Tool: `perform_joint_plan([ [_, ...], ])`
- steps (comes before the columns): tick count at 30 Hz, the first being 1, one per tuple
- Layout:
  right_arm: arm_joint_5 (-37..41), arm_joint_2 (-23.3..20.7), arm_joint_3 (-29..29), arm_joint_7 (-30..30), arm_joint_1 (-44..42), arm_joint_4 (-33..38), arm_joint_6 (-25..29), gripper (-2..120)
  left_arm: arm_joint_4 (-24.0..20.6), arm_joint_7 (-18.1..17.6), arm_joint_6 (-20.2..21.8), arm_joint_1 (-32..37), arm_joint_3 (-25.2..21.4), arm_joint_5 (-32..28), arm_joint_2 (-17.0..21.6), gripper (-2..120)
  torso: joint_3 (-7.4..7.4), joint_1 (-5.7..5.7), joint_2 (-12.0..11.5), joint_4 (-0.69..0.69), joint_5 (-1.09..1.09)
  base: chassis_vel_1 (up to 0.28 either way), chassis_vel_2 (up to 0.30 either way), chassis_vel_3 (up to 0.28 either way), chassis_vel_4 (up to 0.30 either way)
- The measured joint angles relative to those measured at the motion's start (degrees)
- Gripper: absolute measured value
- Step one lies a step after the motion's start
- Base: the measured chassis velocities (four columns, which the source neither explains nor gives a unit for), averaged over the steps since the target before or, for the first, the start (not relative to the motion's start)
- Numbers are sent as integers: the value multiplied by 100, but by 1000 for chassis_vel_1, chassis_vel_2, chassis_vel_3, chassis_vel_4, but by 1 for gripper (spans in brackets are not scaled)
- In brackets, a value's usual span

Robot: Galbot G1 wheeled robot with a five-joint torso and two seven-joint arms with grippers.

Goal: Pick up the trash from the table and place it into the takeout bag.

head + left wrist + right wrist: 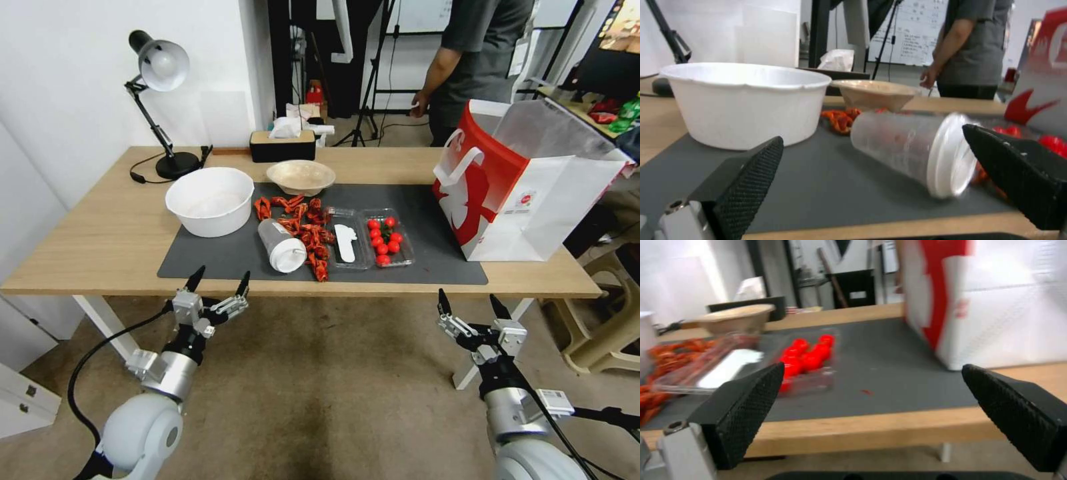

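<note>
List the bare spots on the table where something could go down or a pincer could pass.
Free: bare wood left of the white bowl out to the lamp; grey mat between the tomato tray and takeout bag; wood right of the tissue box. Crowded: mat centre, where the lidded cup, red scraps and trays touch.

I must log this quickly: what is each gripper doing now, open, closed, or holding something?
Left gripper: open, holding nothing, in front of the table.
Right gripper: open, holding nothing, also off the table's near edge.
</note>
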Motion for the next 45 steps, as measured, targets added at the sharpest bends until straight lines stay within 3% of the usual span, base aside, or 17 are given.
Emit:
perform_joint_plan([
  [2, 12, -95, -164, 38, 165, -41, -97, 100, -187, -134, 198, -16, -25, -319, 44, 100, 0, 0, 0, 6, 3, 0, 0, 0, 0],
  [5, 18, -137, -220, 61, 219, -43, -150, 100, -311, -288, 437, -224, 100, -745, 155, 100, 0, 0, 0, 3, -1, 0, 0, 0, 0],
  [6, 18, -151, -217, 74, 216, -27, -164, 100, -358, -381, 576, -374, 237, -1103, 259, 100, 0, 0, 0, -3, -2, 0, 0, 0, 0],
  [8, 19, -158, -203, 76, 205, -16, -166, 100, -409, -461, 683, -465, 326, -1398, 339, 100, 0, 0, 0, -4, 0, 0, 0, 0, 0],
  [10, 20, -174, -159, 78, 175, 12, -182, 100, -515, -675, 946, -688, 528, -2158, 542, 100, 0, 0, 0, 0, 0, 0, 0, 0, 0],
  [14, 11, -167, -134, 77, 142, 24, -186, 100, -524, -817, 1113, -1000, 673, -2815, 763, 100, 0, 0, 0, 0, -1, 0, 0, 0, 0],
  [17, -25, -143, -131, 75, 115, 24, -186, 100, -523, -1061, 1362, -1482, 825, -3803, 984, 100, 0, 0, 0, 0, 0, 0, 0, 0, 0],
  [21, -45, -125, -128, 75, 106, 25, -187, 100, -444, -1262, 1507, -1817, 969, -4402, 1053, 100, 0, 0, 0, -1, 0, 0, 0, 0, 0],
  [23, -56, -113, -107, 75, 99, 30, -190, 100, -308, -1650, 1717, -2211, 1148, -5122, 1062, 100, 0, 0, 0, -1, 1, 0, 0, 0, 0],
  [25, -57, -112, -103, 75, 96, 32, -190, 100, -281, -1714, 1752, -2260, 1172, -5183, 1060, 100, 0, 0, 0, -1, 0, 0, 0, 0, 0],
  [26, -62, -110, -73, 76, 73, 46, -190, 100, -134, -1994, 1939, -2475, 1279, -5279, 1051, 100, 0, 0, 0, 0, -1, 0, 0, 0, 0],
  [32, -76, -115, 93, 76, -28, 87, -191, 100, 186, -2581, 2417, -3143, 1572, -5045, 1126, 100, 0, -1, -1, -1, 2, 0, 0, 0, 0],
  [45, -153, -100, 231, 109, -151, 193, -210, 100, 329, -3313, 2985, -3953, 2290, -4528, 975, 100, 0, -1, 0, -1, 0, 0, 0, 0, 0],
])
